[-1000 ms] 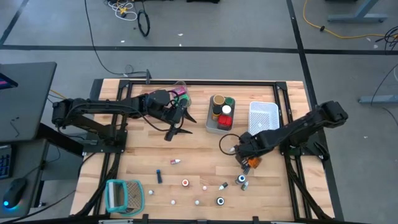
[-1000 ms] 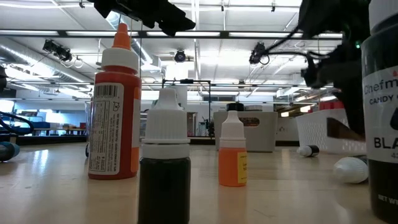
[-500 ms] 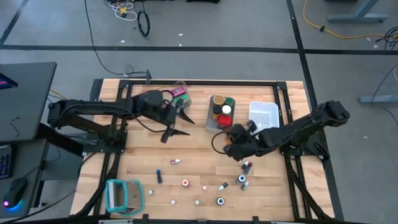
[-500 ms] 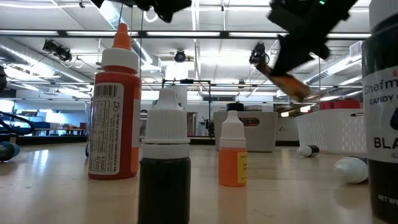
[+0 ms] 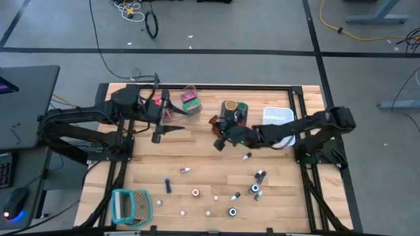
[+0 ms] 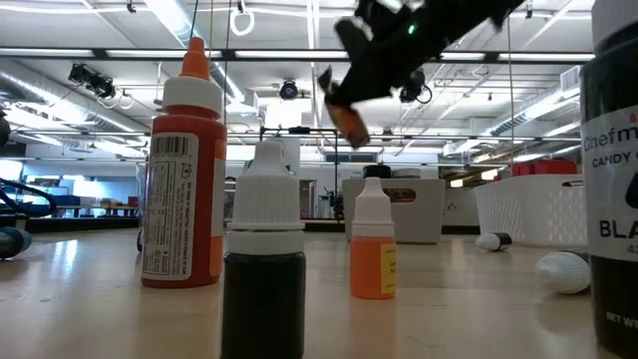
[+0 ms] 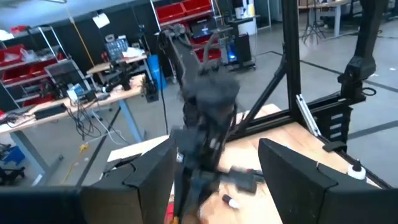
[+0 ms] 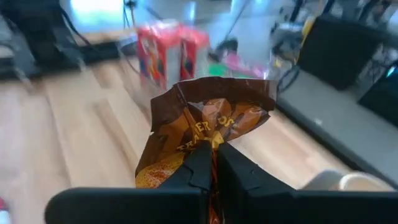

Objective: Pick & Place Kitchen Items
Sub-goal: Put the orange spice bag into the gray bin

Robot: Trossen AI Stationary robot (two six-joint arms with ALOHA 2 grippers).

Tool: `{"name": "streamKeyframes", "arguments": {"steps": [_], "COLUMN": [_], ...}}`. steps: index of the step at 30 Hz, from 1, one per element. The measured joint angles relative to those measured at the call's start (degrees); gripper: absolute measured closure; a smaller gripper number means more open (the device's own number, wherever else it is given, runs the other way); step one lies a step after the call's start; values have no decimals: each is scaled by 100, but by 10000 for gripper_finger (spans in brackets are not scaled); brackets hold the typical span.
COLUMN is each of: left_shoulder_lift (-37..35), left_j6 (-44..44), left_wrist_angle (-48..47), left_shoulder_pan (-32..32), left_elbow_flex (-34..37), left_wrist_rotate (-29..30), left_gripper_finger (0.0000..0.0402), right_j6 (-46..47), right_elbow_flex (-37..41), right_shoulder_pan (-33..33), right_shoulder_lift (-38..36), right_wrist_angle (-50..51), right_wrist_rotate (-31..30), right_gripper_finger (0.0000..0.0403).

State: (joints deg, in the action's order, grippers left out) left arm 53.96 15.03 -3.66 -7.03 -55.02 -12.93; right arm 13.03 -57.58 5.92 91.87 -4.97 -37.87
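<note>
My right gripper [image 5: 218, 136] hangs above the middle of the table, shut on a crinkled brown-and-orange packet [image 8: 205, 124]. The low view shows that packet [image 6: 345, 112] high in the air. My left gripper [image 5: 168, 133] hovers open and empty at the far left, beside a clear bin [image 5: 176, 105] holding red and green packets [image 5: 191, 101]. Several small capped bottles [image 5: 255, 189] stand or lie on the near half of the table. My right gripper pinches the packet between its two fingers [image 8: 202, 167] at one crimped end [image 8: 210, 144]. The rest of the packet [image 5: 213, 122] sticks out beyond the fingertips. It is lifted clear of the table and tilted.
A grey bin with jars [image 5: 231, 115] and a white basket [image 5: 279, 118] stand at the far middle and right. A teal ribbed holder [image 5: 131, 204] sits at the near left corner. Close to the low camera stand an orange bottle [image 6: 184, 170] and a dark bottle [image 6: 264, 264].
My right gripper has lifted the packet off the table at the right and carried it up and toward the far left, near the grey bin, turning its wrist on the way. My left gripper has risen and drawn back toward the table's left edge, staying open.
</note>
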Motion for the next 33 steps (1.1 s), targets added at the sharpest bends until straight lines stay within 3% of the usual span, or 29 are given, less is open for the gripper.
{"name": "streamKeyframes", "arguments": {"steps": [10,23,33], "left_shoulder_lift": [48,39,39], "left_j6": [-28,37,37], "left_wrist_angle": [-502,-488,-594], "left_shoulder_pan": [-2,-2,-2], "left_elbow_flex": [7,7,7], "left_wrist_rotate": [7,7,35], "left_gripper_finger": [166,166,166], "right_j6": [211,383,135], "right_elbow_flex": [0,-2,-2], "right_shoulder_pan": [-780,-916,-901], "right_shoulder_lift": [970,862,862], "right_wrist_angle": [3,1115,1237], "right_wrist_rotate": [-61,247,86], "right_gripper_finger": [385,380,313]}}
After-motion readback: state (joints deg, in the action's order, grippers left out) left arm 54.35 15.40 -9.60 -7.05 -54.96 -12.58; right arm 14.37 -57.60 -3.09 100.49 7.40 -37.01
